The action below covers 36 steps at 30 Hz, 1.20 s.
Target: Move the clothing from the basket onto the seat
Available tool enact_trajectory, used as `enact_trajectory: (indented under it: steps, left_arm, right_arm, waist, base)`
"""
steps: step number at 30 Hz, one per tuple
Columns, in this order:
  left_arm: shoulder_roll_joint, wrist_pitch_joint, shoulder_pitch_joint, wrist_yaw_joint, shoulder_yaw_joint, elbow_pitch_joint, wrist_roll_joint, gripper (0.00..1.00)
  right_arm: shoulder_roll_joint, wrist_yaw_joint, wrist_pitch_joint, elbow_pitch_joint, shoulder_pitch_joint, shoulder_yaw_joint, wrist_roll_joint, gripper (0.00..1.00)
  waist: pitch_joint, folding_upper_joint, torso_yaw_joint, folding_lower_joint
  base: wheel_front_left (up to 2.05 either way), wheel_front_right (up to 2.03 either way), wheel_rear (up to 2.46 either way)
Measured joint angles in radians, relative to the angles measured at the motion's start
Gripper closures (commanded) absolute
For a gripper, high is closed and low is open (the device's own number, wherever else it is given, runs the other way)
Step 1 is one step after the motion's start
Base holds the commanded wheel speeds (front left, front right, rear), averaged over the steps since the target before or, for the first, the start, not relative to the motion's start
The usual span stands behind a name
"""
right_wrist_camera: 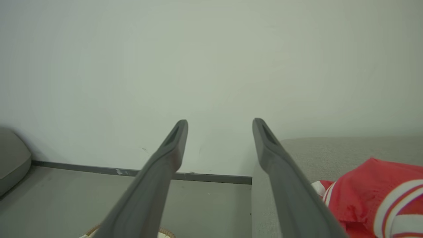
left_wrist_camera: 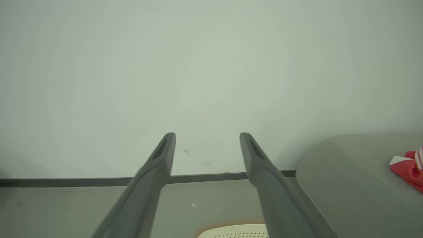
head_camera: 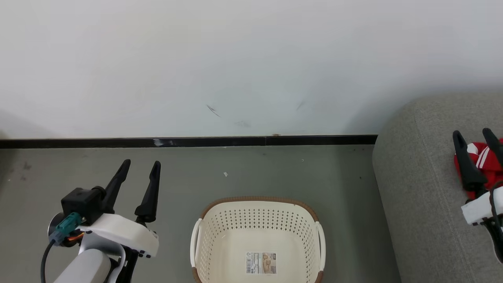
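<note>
The cream basket with its brown rim stands on the floor at the bottom centre, with only a paper label on its bottom. The red and white clothing lies bunched on the grey seat at the right edge. My right gripper is open over the seat, its fingers in front of the clothing and holding nothing. My left gripper is open above the floor, left of the basket. The right wrist view shows the clothing just right of the fingers. The left wrist view shows the clothing on the seat far right.
A white wall with a black skirting strip runs behind the grey floor. In the right wrist view another grey cushion edge shows at the far left.
</note>
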Motion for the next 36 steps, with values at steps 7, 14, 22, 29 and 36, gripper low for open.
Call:
enact_trajectory:
  steps: [7, 14, 22, 29, 36]
  left_arm:
    - [-0.016, 0.0, 0.053, 0.017, 0.052, -0.01, 0.022, 0.0]
    - [-0.032, 0.0, 0.088, 0.025, 0.11, -0.032, 0.045, 0.0]
    - [-0.056, -0.001, 0.12, 0.026, 0.157, -0.059, 0.065, 0.0]
    - [-0.067, -0.001, 0.145, 0.015, 0.177, -0.06, 0.083, 0.0]
    - [-0.072, -0.001, 0.168, 0.006, 0.184, -0.053, 0.112, 0.0]
  right_arm:
    - [0.074, 0.0, 0.0, -0.065, 0.066, -0.065, -0.041, 0.0]
    - [0.146, 0.0, 0.0, -0.096, 0.151, -0.085, -0.078, 0.0]
    - [0.192, 0.0, 0.0, -0.127, 0.172, -0.094, -0.115, 0.0]
    - [0.212, 0.0, 0.0, -0.148, 0.188, -0.101, -0.136, 0.0]
    - [0.221, 0.0, 0.0, -0.16, 0.188, -0.106, -0.151, 0.0]
  waist:
    - [-0.018, 0.0, 0.011, 0.0]
    - [-0.024, 0.0, 0.021, 0.0]
    - [-0.015, 0.0, 0.028, 0.0]
    - [-0.013, 0.0, 0.029, 0.0]
    - [-0.014, 0.0, 0.028, 0.0]
  base:
    - [0.0, 0.0, 0.0]
    - [0.0, 0.0, 0.0]
    - [0.0, 0.0, 0.0]
    - [0.0, 0.0, 0.0]
    - [0.0, 0.0, 0.0]
